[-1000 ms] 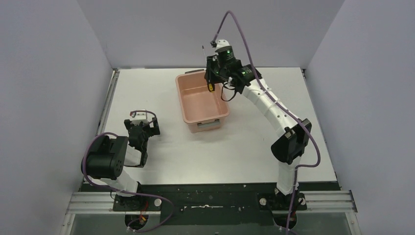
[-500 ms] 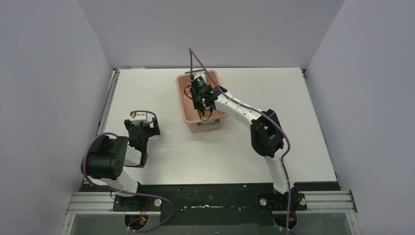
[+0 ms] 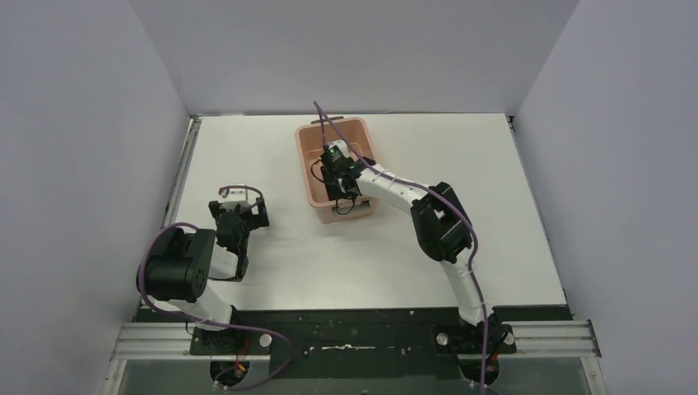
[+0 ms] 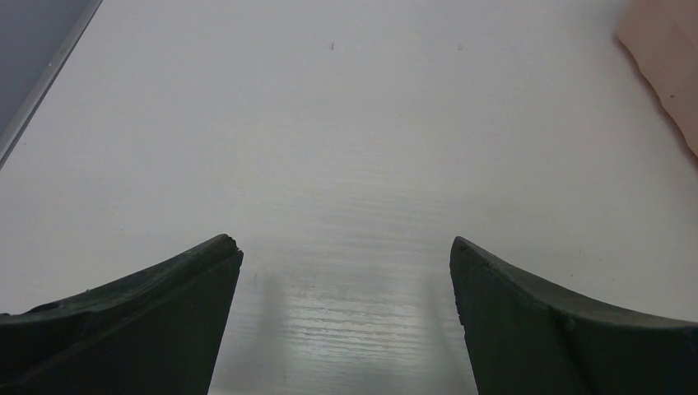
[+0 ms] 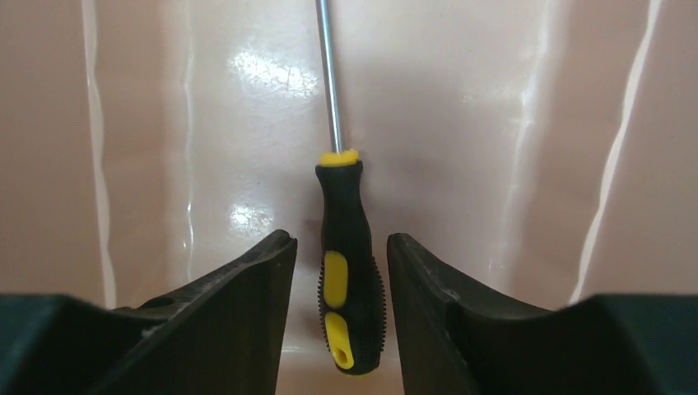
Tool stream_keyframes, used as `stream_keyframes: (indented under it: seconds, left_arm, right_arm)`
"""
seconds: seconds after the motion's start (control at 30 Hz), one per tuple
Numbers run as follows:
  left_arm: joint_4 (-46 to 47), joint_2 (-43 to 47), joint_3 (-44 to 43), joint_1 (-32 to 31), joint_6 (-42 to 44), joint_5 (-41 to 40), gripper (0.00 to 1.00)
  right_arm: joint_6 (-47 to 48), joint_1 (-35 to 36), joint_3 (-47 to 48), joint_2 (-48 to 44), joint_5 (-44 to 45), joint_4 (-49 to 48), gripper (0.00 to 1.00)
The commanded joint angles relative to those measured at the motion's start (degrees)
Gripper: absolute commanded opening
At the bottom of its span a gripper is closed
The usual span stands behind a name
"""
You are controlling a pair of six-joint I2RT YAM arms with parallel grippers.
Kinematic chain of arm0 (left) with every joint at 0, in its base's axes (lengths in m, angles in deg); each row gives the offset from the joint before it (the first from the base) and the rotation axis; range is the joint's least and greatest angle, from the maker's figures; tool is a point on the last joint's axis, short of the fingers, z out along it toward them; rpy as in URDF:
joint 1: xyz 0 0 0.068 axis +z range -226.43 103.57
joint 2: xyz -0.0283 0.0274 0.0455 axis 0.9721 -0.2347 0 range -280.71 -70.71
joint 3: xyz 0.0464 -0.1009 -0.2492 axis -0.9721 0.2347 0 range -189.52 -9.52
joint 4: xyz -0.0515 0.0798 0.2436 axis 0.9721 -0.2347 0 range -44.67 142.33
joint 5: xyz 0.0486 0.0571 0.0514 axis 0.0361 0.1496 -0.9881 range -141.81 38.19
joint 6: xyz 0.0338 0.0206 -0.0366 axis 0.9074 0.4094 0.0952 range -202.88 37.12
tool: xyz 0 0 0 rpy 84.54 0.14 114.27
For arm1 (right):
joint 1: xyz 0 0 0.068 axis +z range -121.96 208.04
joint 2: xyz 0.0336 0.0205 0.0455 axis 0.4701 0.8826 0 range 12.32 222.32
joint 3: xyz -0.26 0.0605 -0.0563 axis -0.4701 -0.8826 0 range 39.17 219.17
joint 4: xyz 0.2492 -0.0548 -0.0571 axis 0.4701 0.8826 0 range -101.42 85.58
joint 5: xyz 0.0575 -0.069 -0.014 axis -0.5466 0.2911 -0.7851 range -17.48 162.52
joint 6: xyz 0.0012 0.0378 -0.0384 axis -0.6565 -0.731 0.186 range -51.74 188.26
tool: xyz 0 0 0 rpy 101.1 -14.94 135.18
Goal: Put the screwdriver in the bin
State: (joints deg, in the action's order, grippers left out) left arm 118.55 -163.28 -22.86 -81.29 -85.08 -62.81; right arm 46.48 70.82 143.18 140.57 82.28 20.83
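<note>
The salmon-pink bin (image 3: pixel 305 169) stands at the table's far middle. My right gripper (image 3: pixel 337 183) reaches down inside it. In the right wrist view the screwdriver (image 5: pixel 350 271), black handle with yellow inlays and a thin metal shaft, lies on the bin floor (image 5: pixel 494 123), shaft pointing away. My right gripper (image 5: pixel 342 240) is open, its fingers on either side of the handle with a narrow gap at each side. From above, the arm hides the screwdriver. My left gripper (image 3: pixel 239 216) sits at the near left, open over bare table (image 4: pixel 346 247).
The bin's walls rise close on both sides of the right gripper. A corner of the bin (image 4: pixel 671 66) shows at the left wrist view's upper right. Grey walls enclose the white table (image 3: pixel 461 164) on three sides.
The right arm swung left from the bin's far right rim and lowered into the bin. Its jaws have parted from the screwdriver handle. The left arm has not moved.
</note>
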Motion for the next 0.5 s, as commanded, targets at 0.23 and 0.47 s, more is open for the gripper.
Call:
stream_keyframes:
  seconds: [0.23,0.47]
  left_arm:
    - [3.23,0.36,-1.07,0.12,0.84,0.55,0.97]
    - [3.25,0.33,-1.07,0.14,0.80,0.59,0.97]
  right_arm:
    - [0.83,-0.08,4.50,-7.90,2.52,-1.24,0.53]
    - [4.55,0.02,6.61,-17.80,3.14,-0.77,0.63]
